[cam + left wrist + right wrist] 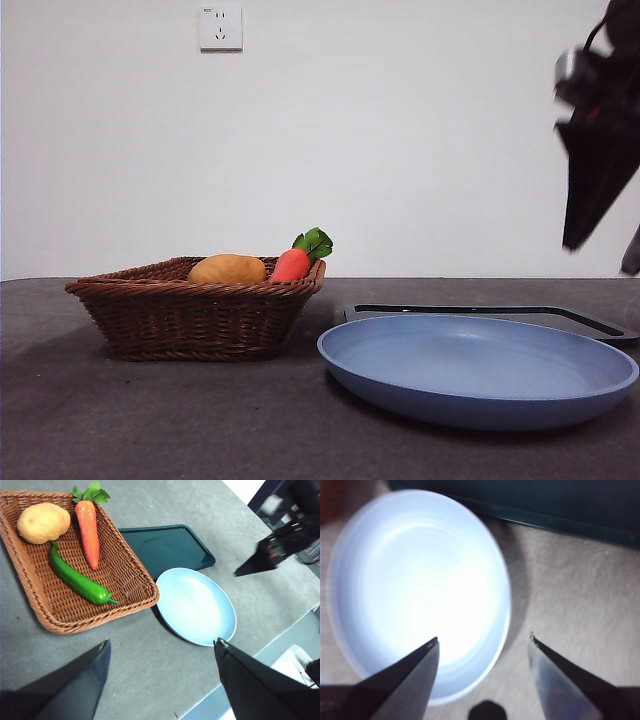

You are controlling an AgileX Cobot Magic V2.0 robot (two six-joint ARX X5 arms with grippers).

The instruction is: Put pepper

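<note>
The pepper (77,580) is lying diagonally in the basket (30,611), beside the carrot (88,527). The left gripper (162,647) is hanging wide open and empty above the table, farther from it. The right gripper (482,639), also open and empty, is hovering over the plate (380,555).

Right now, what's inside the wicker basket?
The basket holds a green pepper, a carrot and a potato, lying side by side. From the front, the basket wall hides the pepper entirely; only the potato and carrot tops show.

Lab-style test setup: bare white wall with socket (221,27) above basket (150,315), plain grey bench (120,420), toy vegetables.
</note>
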